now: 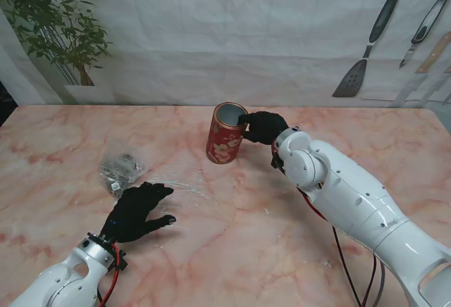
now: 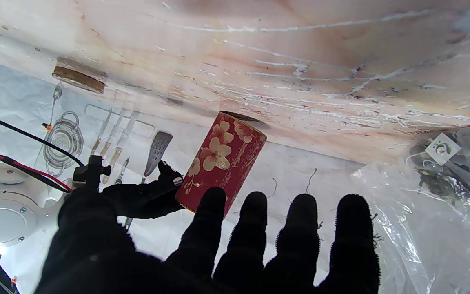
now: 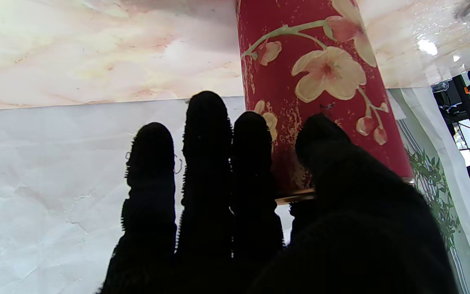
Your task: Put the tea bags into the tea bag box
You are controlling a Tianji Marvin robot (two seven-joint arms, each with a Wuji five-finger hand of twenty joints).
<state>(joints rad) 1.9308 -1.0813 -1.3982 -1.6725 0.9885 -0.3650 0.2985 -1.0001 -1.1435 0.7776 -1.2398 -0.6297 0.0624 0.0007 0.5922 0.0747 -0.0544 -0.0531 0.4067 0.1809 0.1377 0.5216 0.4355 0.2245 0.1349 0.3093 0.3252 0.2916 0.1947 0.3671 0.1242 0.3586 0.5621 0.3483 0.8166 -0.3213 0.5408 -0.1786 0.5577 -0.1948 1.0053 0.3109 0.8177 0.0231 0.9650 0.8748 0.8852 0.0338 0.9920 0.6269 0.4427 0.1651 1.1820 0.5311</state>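
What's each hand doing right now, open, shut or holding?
Left hand: open, fingers spread, holding nothing.
Right hand: shut on the red tea canister, at its rim.

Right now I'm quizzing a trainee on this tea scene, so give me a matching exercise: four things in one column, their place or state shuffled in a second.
Things
1. tea tin
2. bag of tea bags
3. left hand
4. right hand

Place or state
A. open, fingers spread, holding nothing
B. lying on the table, to my left, just past the left hand
C. red with pale flowers, lid off, tilted
D. at the tin's rim, thumb hooked over it

Pairs: 1-C, 2-B, 3-A, 4-D
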